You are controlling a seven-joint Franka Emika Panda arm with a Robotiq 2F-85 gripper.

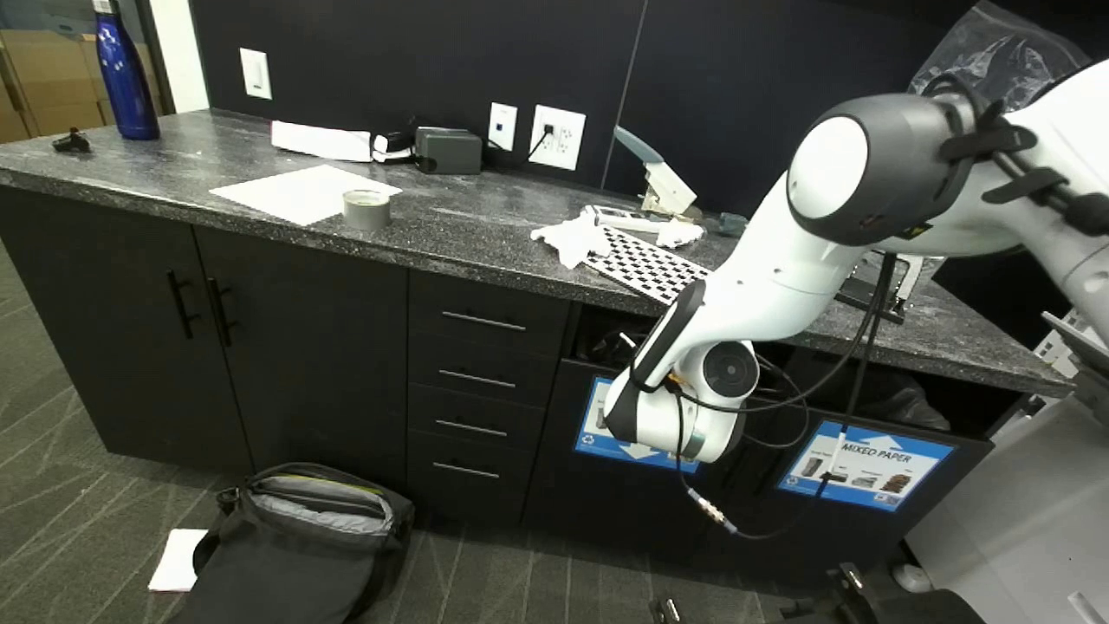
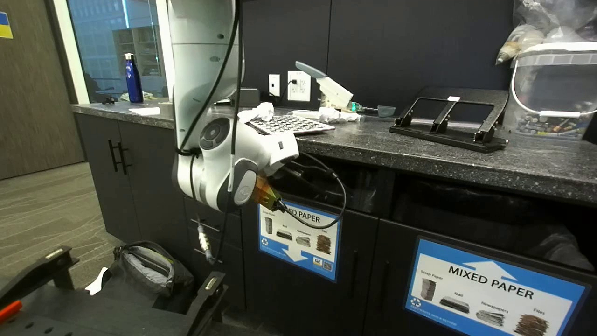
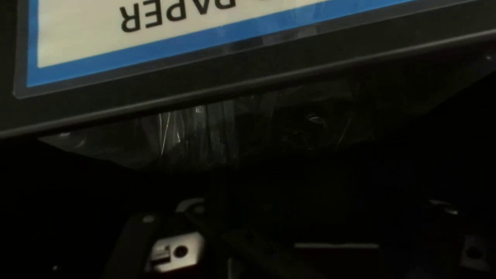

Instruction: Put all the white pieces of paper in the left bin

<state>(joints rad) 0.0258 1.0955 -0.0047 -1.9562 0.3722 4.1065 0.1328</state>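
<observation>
Two crumpled white pieces of paper rest on the counter: a larger one (image 1: 576, 238) at the left end of the checkered mat and another (image 2: 330, 114) behind it. The left bin (image 2: 298, 249) carries a blue-and-white label, partly covered by the arm in both exterior views. In the wrist view its label (image 3: 93, 35) appears upside down above the rim, with a clear plastic liner (image 3: 193, 135) below. My gripper (image 3: 324, 250) is at the bin's dark opening, its fingers (image 3: 182, 250) spread far apart. No paper shows between them. Both exterior views hide the fingertips behind the wrist.
The counter edge (image 2: 354, 154) overhangs the opening. A checkered mat (image 1: 650, 269), flat white sheet (image 1: 295, 192), tape roll (image 1: 366, 211) and black stand (image 2: 447, 128) are on the counter. Another labelled bin (image 2: 489, 289) stands at the right. A cable (image 2: 343, 196) loops from the wrist.
</observation>
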